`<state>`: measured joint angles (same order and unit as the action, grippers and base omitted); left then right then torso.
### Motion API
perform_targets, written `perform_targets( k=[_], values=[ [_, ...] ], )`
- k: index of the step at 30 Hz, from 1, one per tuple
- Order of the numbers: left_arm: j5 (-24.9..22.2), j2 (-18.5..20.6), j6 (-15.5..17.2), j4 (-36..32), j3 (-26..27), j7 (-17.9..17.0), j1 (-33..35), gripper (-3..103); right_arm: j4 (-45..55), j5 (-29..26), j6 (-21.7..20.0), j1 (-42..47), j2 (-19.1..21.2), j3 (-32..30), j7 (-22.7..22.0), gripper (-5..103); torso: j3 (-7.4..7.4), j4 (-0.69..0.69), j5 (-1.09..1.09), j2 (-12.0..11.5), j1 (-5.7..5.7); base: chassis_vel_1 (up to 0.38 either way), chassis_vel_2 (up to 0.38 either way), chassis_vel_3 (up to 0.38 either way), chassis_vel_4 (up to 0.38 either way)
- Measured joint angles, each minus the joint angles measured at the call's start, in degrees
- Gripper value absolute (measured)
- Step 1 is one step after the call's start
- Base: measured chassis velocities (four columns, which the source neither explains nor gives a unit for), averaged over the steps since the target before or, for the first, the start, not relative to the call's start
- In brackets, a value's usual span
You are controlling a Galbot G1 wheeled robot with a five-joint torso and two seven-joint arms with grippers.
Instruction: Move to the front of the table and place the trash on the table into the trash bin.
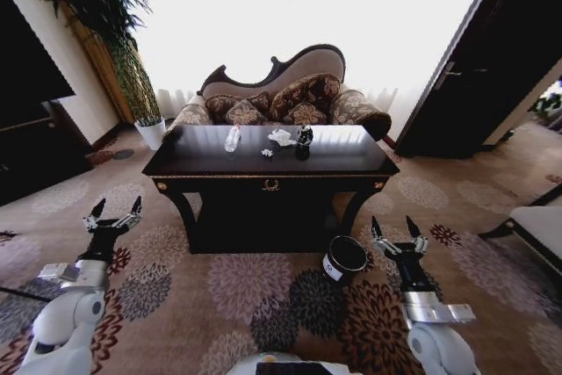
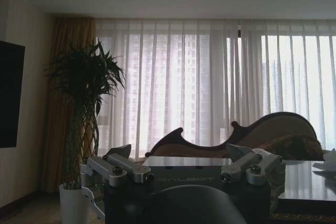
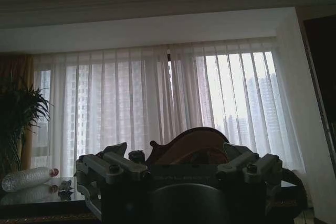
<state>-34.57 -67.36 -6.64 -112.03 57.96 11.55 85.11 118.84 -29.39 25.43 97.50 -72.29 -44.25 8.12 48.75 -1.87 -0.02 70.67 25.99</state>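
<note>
The dark glossy table stands ahead of me, in front of a patterned sofa. On its top lie a clear crushed bottle, a dark can, a white crumpled tissue and a tiny white scrap. The bottle lies on the tabletop in the right wrist view, and the tissue sits on the table in the left wrist view. The black trash bin sits on the carpet by the table's front right leg. My left gripper and right gripper hover open over the carpet, both empty.
A patterned sofa stands behind the table. A tall plant in a white pot is at the back left. Dark furniture lines the left wall, a dark door the right. A bench edge juts in at right.
</note>
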Motion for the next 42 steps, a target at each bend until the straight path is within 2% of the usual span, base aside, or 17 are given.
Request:
perform_targets(
  k=[20,29,32,38,41,42],
  values=[
    [0.1,-0.3,-0.1,-0.1,0.0,0.2,0.0,100,-0.4,0.2,-0.1,-0.5,0.0,0.6,-0.7,100,0.01,0.01,0.0,0.0,0.02,-0.211,0.214,0.211,-0.215],
    [0.1,-0.9,-0.1,-1.4,-0.1,0.1,0.4,100,-0.1,0.3,0.1,-0.8,-0.1,1.4,-2.1,100,0.0,0.01,0.0,0.0,-0.01,-0.046,0.053,0.041,-0.042],
    [-0.3,-1.1,0.1,-2.7,0.2,-1.0,0.6,100,-0.1,0.6,0.4,-0.7,-0.2,1.5,-1.9,100,-0.02,0.01,0.0,0.0,-0.06,0.0,0.0,0.0,0.0],
    [-4.4,1.1,3.6,-5.1,1.2,-3.8,-0.3,100,-0.1,0.9,0.7,-1.0,-0.4,2.4,-1.2,100,0.01,0.0,0.0,0.0,0.02,0.0,0.0,0.0,0.0],
    [-6.8,3.6,7.0,-5.1,1.4,-5.8,-0.8,100,-0.2,1.5,0.6,-2.6,0.2,5.3,-1.1,100,0.01,0.0,0.0,0.0,0.03,0.0,0.0,0.0,0.0],
    [-6.8,3.6,7.0,-5.1,1.4,-5.8,-0.8,100,-0.2,1.5,0.6,-2.6,0.2,5.3,-1.1,100,0.01,0.0,0.0,0.0,0.03,0.0,0.0,0.0,0.0]
  ],
)
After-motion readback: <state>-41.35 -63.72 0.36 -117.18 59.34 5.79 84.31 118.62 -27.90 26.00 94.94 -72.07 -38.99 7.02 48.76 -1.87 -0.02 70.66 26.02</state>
